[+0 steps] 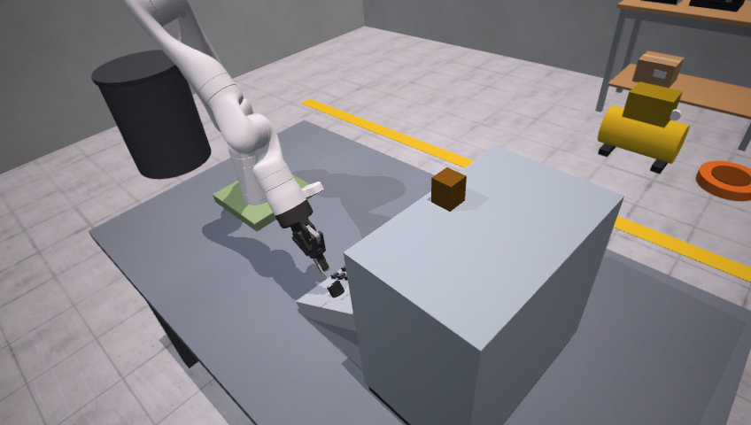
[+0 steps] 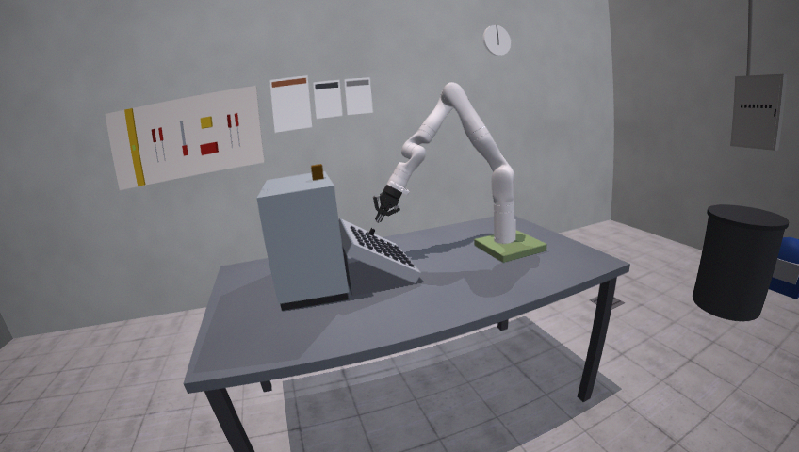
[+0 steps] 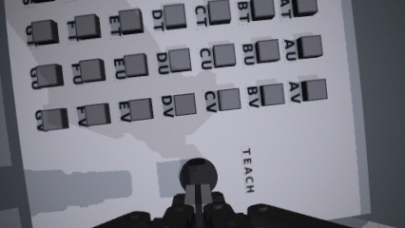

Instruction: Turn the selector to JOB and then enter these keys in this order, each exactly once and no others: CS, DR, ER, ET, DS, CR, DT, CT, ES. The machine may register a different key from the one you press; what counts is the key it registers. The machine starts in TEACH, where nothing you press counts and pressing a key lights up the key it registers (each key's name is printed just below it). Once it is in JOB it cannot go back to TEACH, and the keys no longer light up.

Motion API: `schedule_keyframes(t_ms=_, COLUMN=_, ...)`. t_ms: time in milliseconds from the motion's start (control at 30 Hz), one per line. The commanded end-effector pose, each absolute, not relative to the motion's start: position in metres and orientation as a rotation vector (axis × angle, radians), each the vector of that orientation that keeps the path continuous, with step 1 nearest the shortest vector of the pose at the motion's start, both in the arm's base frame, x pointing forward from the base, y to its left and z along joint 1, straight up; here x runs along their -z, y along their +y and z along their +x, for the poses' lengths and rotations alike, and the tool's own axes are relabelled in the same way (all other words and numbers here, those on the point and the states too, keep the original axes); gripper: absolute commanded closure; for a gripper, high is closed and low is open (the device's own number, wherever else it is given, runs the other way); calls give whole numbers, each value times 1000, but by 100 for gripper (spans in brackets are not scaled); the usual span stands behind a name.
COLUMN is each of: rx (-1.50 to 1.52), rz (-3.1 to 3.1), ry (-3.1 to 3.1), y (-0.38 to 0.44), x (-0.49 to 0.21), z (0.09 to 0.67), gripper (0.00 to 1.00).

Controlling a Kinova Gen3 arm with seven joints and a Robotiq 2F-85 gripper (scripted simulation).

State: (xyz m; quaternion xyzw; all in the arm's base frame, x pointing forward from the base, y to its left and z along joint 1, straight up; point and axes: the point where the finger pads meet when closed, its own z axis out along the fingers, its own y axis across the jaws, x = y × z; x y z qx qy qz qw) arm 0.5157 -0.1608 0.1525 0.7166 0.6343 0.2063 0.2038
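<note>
The machine's sloped keypad panel [image 1: 314,298] [image 2: 386,266] [image 3: 304,190] carries dark square keys. In the wrist view the ET key [image 3: 130,21], DT key [image 3: 175,16] and CT key [image 3: 219,12] are near the top edge. The CS, DR, ER, DS, CR and ES keys are outside the wrist view. No visible key is lit. The round black selector [image 1: 336,288] [image 2: 371,231] [image 3: 191,167] lies beside the TEACH label [image 3: 248,171]; its pointer and the JOB label are hidden by my fingers. My gripper [image 1: 323,268] [image 2: 379,218] [image 3: 198,200] is shut and empty, above the panel near the selector.
A tall grey cabinet [image 1: 490,236] [image 2: 302,240] stands right beside the panel and hides much of it in the top view. A brown block [image 1: 448,189] [image 2: 317,171] sits on the cabinet. The U and V key rows lie between the selector and the T row.
</note>
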Motion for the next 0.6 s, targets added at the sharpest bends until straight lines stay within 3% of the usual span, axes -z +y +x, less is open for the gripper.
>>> schedule_keyframes(t_ms=0, rx=-576, rz=1997, ry=1769, y=-161, x=-153, z=516, gripper=90)
schedule_keyframes(t_ms=567, rx=-572, rz=1984, ry=1781, y=-117, x=-158, z=534, gripper=90)
